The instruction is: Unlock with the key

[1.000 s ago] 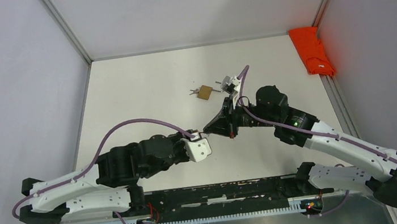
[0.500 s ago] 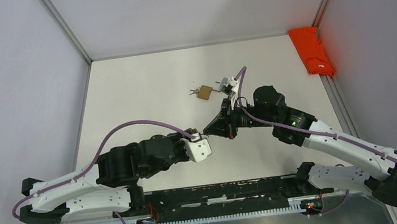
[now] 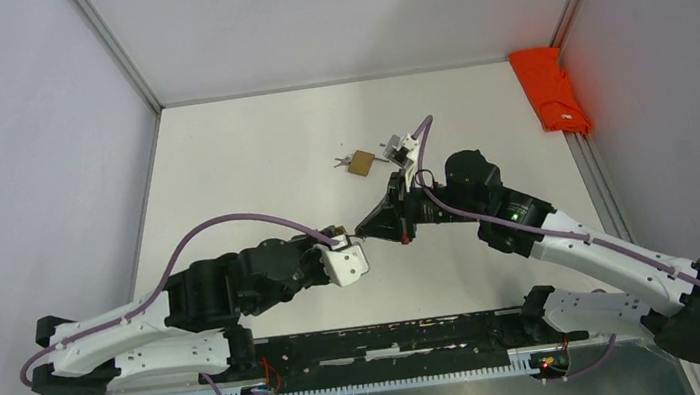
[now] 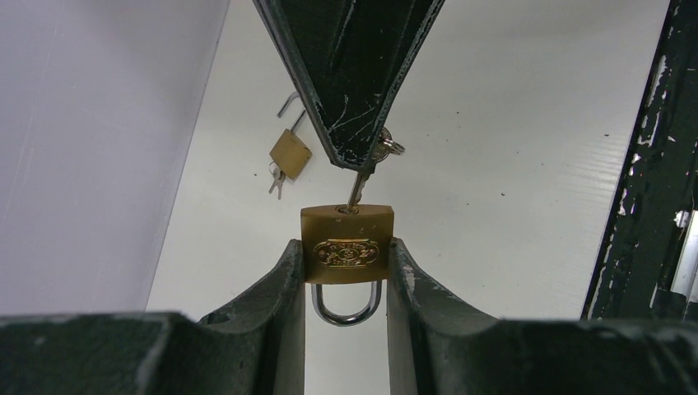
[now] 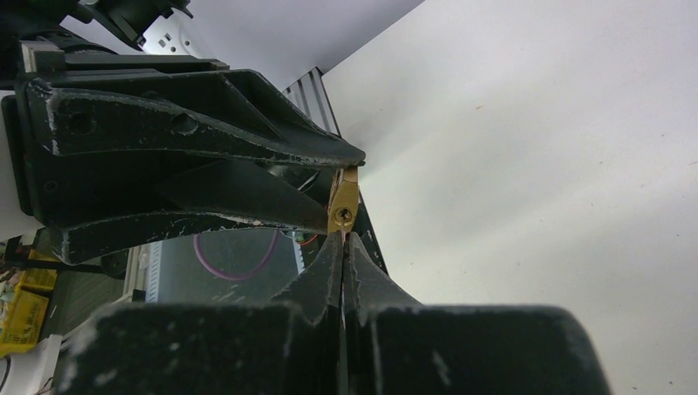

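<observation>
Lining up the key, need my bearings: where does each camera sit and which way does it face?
Top: above and behind the bases, facing down at the table; left arm and right arm show.
Left wrist: looks along left jaws gripping the held padlock; right jaws hold the key.
Right wrist: looks along shut right jaws toward the left side.
Both wrist views share the held padlock.
</observation>
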